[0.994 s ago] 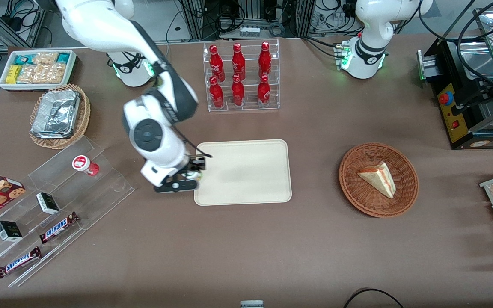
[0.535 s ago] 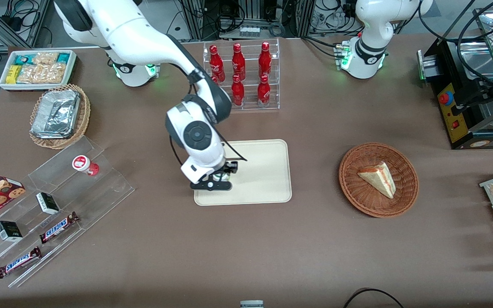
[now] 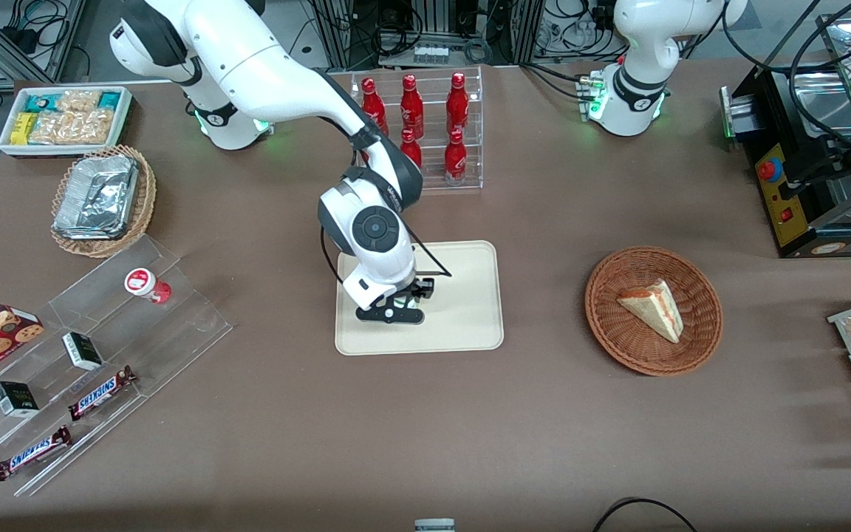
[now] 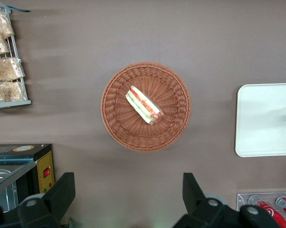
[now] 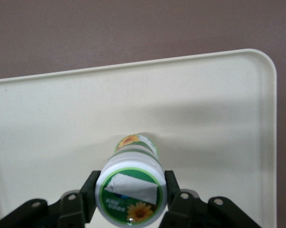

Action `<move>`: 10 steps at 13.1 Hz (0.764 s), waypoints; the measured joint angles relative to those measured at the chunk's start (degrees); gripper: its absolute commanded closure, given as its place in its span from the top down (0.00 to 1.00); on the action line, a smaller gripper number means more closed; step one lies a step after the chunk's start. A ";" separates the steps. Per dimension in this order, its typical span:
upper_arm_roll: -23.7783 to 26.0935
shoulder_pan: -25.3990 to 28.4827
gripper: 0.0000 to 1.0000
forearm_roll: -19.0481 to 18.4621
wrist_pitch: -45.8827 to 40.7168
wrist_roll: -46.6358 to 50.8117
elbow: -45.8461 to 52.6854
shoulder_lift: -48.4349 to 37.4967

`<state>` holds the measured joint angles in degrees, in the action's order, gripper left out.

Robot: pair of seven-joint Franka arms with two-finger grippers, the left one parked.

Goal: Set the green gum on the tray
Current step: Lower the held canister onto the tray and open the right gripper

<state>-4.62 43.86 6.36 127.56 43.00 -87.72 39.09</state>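
The gripper (image 5: 131, 199) is clamped on the gum (image 5: 132, 183) just under its lid, holding it upright over the tray (image 3: 462, 325). I'd lower it straight down until the base sits flat (can't tell if it's touching yet), then open up and lift clear so it doesn't tip.

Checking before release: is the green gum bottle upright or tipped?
Upright: the green gum shows its round lid, body straight below, held by the tool over the tray. Whether it touches: cannot tell.
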 measured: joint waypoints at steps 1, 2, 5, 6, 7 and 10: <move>-0.02 0.22 0.05 0.00 0.24 0.44 0.01 0.21; -0.04 0.44 0.06 0.00 0.30 0.64 0.02 0.39; -0.09 0.86 0.16 0.00 1.16 0.71 0.10 1.23; -0.09 0.91 0.39 0.00 1.36 0.71 0.13 1.53; -0.09 0.93 0.67 0.00 1.49 0.71 0.15 1.73; -0.17 0.93 1.00 -0.03 2.21 0.70 0.36 2.18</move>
<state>-4.78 44.79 6.33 129.77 43.70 -87.36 41.27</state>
